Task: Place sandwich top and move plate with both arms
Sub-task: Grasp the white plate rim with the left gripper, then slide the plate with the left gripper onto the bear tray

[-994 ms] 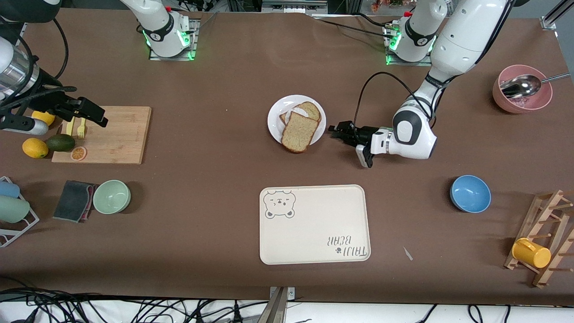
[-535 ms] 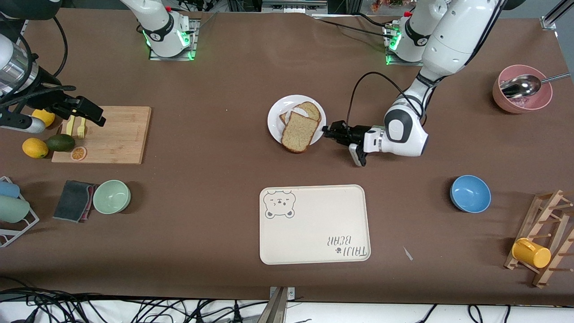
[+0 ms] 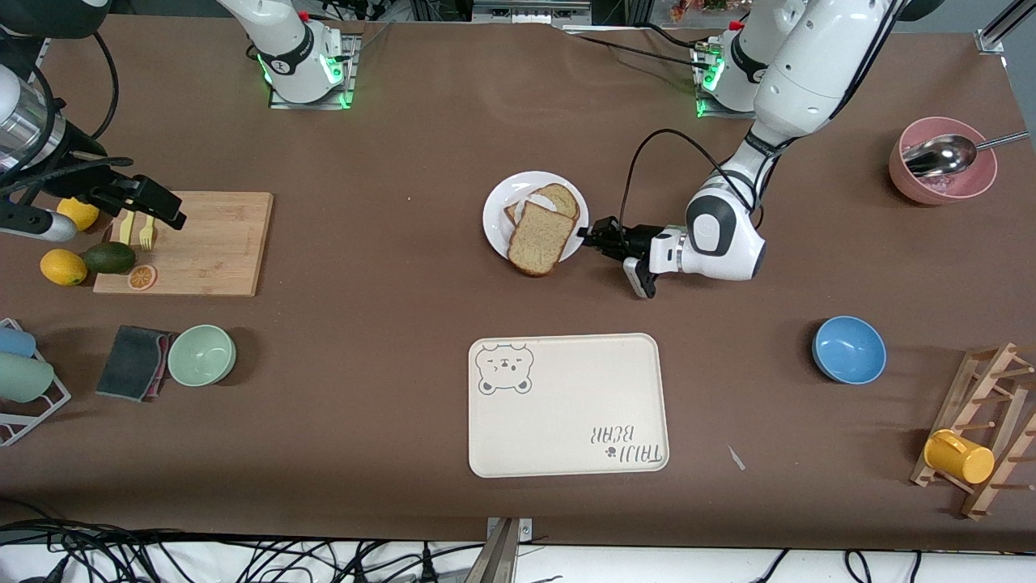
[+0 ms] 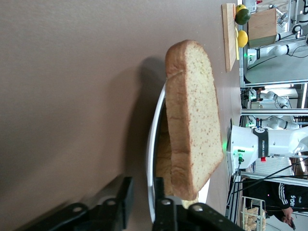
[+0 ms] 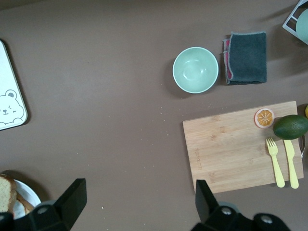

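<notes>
The plate (image 3: 495,212) sits mid-table, farther from the front camera than the bear-printed tray (image 3: 566,405), and the sandwich top (image 3: 537,237) lies on it over another slice (image 3: 557,197). The top slice's long axis runs on a slant, its lower end jutting out past the plate rim toward the front camera and its upper end leaning on the slice beneath. From the left wrist camera the sandwich top (image 4: 192,120) shows its broad face and crust, resting over the lower slice. The left gripper (image 3: 589,235) is low at the plate's edge on the side toward the left arm's end of the table, and its fingers (image 4: 126,192) stand a little apart with the rim between them, one under the rim and one over it; whether they press on the rim I can't tell. The right gripper (image 3: 158,206) hangs over bare table between the plate and the wooden cutting board (image 3: 202,243) at the right arm's end of the table, its fingers (image 5: 72,196) spread wide and holding nothing, off to the side of the yellow fork (image 5: 275,161) and knife (image 5: 290,163); that arm waits there
</notes>
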Robot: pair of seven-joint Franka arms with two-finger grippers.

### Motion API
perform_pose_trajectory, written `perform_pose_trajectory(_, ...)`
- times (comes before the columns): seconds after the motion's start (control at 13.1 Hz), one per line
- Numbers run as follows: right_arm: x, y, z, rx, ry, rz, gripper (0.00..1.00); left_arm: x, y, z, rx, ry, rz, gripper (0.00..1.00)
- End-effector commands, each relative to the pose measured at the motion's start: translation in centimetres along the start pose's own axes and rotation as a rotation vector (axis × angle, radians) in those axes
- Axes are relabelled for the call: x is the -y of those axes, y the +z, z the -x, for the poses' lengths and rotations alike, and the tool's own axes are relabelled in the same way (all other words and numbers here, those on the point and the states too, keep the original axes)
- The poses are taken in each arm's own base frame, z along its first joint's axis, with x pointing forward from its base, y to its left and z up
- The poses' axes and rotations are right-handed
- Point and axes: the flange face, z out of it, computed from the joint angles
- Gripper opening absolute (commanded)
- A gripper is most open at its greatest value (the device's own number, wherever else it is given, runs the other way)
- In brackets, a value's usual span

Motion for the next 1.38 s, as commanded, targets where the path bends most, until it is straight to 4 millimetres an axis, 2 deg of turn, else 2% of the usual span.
perform_pose_trajectory(0.0, -0.4, 0.0, -0.5, -0.016, -0.009, 0.036, 1.00, -0.1, 0.4, 0.2, -0.033, 0.024, 0.014, 0.00)
perform_pose_trajectory(0.31, -0.2, 0.1, -0.8, -0.008, 0.000, 0.028, 1.00, -0.3, 0.5, 0.3, -0.029, 0.027, 0.016, 0.00)
perform_pose_trajectory(0.61, 0.2, 0.5, -1.0, -0.008, -0.027, 0.023, 1.00, -1.8, -1.0, -1.1, -0.046, 0.014, 0.029, 0.00)
perform_pose_trajectory(0.84, 0.1, 0.6, -1.0, 0.002, -0.069, 0.023, 1.00, -3.6, -3.2, -4.4, -0.080, -0.001, 0.048, 0.00)
perform_pose_trajectory(1.07, -0.1, 0.4, -0.9, 0.011, -0.078, -0.015, 1.00, -4.5, -5.7, -7.6, -0.124, -0.057, 0.048, 0.00)
perform_pose_trajectory(1.3, 0.1, 0.0, -0.6, 0.005, -0.087, -0.014, 1.00, -4.6, -11.0, -12.3, -0.118, -0.122, -0.031, 0.00)
